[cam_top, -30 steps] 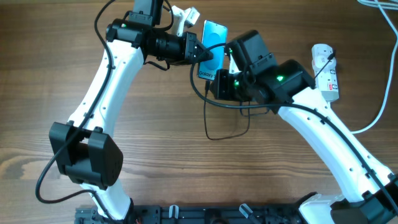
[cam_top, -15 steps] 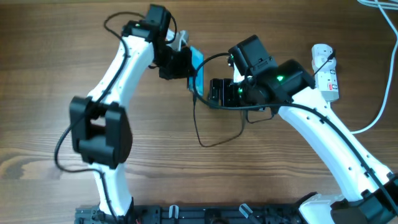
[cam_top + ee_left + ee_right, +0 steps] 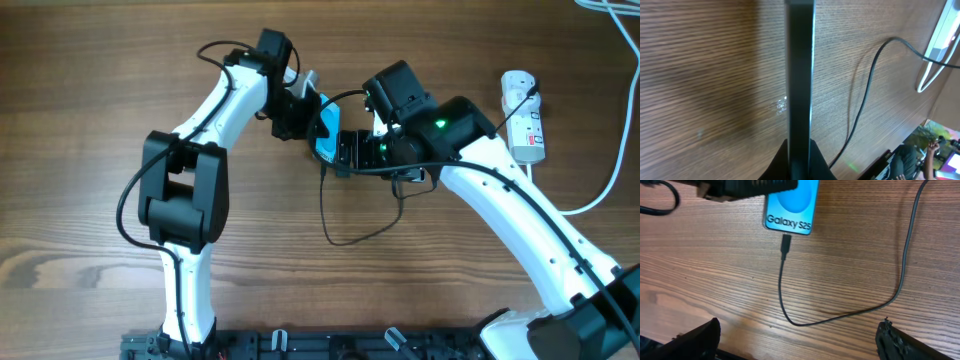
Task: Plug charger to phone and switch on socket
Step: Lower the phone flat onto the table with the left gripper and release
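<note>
Grips the phone [image 3: 326, 132] with the left gripper [image 3: 298, 112], jaws closed flat on its two faces, over the middle of the table [image 3: 90, 120] and nearer the far edge than the near one. Shows from the left wrist as a thin dark slab seen edge-on, rising straight from the fingers [image 3: 782, 168], with bare wood grain on both sides. Turns the cyan screen toward the right wrist camera, with dark "Galaxy S25" lettering along the lower short edge and the upper part hidden behind the dark left gripper. Meets that short edge, just below the lettering, with the small dark plug [image 3: 786, 242] of the charger [image 3: 780, 286]; cannot tell whether fully seated. Drops the thin black cable from there, bends it into a loose loop on the wood toward the near edge, then sweeps it up and away to the right. Spreads the right gripper [image 3: 344, 152] wide, just beside the phone on its right, fingers [image 3: 696, 340] far apart at the lower corners of the wrist view, closed on nothing, clear of plug and cable. Glows with a green light [image 3: 438, 125] on the right arm behind it. Leaves the socket [image 3: 524, 115] well apart, by the right edge toward the far right corner, white with small red markings, lying lengthwise along that edge, touched by neither gripper.
</note>
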Tool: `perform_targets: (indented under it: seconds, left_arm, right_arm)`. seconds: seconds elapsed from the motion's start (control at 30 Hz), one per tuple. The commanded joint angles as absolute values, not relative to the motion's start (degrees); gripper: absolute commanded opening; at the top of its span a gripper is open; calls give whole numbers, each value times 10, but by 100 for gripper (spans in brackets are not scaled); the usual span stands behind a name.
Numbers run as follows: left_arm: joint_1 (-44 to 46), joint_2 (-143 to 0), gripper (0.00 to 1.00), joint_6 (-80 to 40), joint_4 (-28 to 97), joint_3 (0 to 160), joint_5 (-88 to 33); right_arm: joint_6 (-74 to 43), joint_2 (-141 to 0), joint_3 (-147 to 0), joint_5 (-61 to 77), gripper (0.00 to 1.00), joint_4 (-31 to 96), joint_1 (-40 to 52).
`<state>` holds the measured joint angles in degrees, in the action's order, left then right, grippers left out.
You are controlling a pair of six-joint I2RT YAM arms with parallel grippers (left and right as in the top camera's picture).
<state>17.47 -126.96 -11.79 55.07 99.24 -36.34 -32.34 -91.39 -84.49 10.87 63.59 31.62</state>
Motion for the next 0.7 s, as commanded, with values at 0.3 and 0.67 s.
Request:
perform_targets:
  seconds: [0.3, 0.67]
  left_arm:
    - [184, -1280, 8, -107, 460, 916, -372]
    - [184, -1282, 37, -107, 459, 908, -307]
  right_arm:
    - [-336, -934, -839, 104, 99, 635, 316]
    - [-334, -934, -839, 103, 100, 632, 316]
